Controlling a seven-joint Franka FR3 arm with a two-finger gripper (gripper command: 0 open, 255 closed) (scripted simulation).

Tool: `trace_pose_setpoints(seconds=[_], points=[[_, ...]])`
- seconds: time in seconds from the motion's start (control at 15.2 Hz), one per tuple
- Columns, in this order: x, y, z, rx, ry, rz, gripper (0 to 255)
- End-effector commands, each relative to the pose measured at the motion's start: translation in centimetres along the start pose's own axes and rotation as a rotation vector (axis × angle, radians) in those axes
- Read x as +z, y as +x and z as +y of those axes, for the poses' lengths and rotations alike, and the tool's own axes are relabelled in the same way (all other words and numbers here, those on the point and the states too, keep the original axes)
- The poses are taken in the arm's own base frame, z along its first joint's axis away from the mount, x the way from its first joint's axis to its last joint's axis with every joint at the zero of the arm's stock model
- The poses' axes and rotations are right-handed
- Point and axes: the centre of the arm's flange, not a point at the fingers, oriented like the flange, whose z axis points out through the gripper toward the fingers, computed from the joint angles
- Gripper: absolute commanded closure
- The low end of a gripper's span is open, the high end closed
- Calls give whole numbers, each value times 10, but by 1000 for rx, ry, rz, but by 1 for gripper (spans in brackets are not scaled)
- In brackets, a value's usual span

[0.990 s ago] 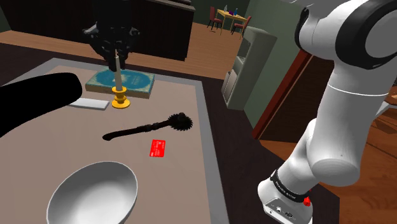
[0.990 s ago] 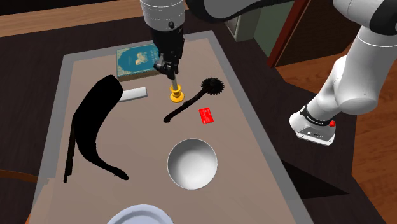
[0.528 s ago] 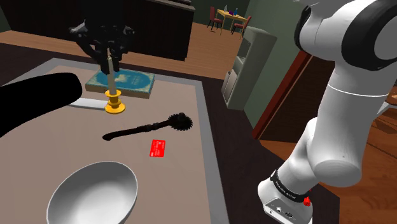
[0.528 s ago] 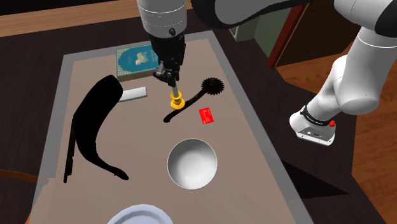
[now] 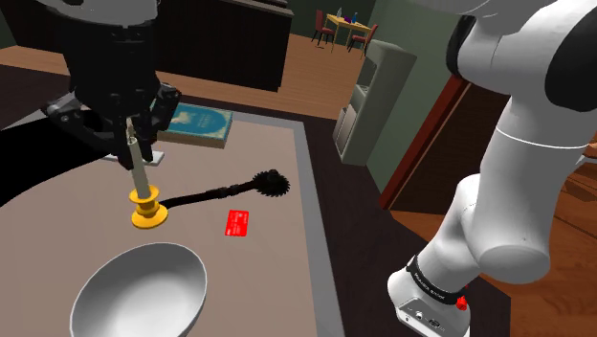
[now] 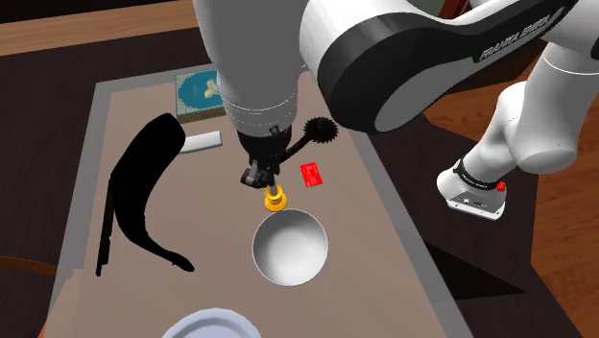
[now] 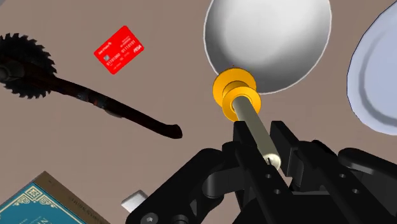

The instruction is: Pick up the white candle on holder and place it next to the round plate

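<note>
A pale candle [image 5: 140,172] on a yellow holder [image 5: 148,211] hangs tilted in my gripper [image 5: 130,146], whose fingers are shut on the candle's upper end. In the second exterior view the gripper [image 6: 257,174] carries the holder [image 6: 275,199] just past the far rim of a white bowl [image 6: 290,247]. The round bluish-white plate [image 6: 216,325] lies beyond the bowl at the bottom edge. In the wrist view the fingers [image 7: 245,153] clasp the candle [image 7: 254,124]; the holder [image 7: 235,89] overlaps the bowl [image 7: 267,38], with the plate [image 7: 375,76] beside it.
On the brown table lie a black brush with a spiky round head [image 6: 320,130], a red card [image 6: 311,175], a teal book [image 6: 202,91] and a small white block [image 6: 202,143]. A large curved black shape [image 6: 144,182] covers the second exterior view's left side.
The gripper has carried the candle and holder away from the book, over the brush handle, to the bowl's rim. It stays shut on the candle.
</note>
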Motion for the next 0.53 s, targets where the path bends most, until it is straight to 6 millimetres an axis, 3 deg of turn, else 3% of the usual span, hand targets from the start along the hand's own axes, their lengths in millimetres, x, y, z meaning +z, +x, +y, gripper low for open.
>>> trace_pose_setpoints(seconds=[0.0,0.46], points=[[5,-12,-19,1,0,1,255],[32,-59,-94,1,0,1,255]])
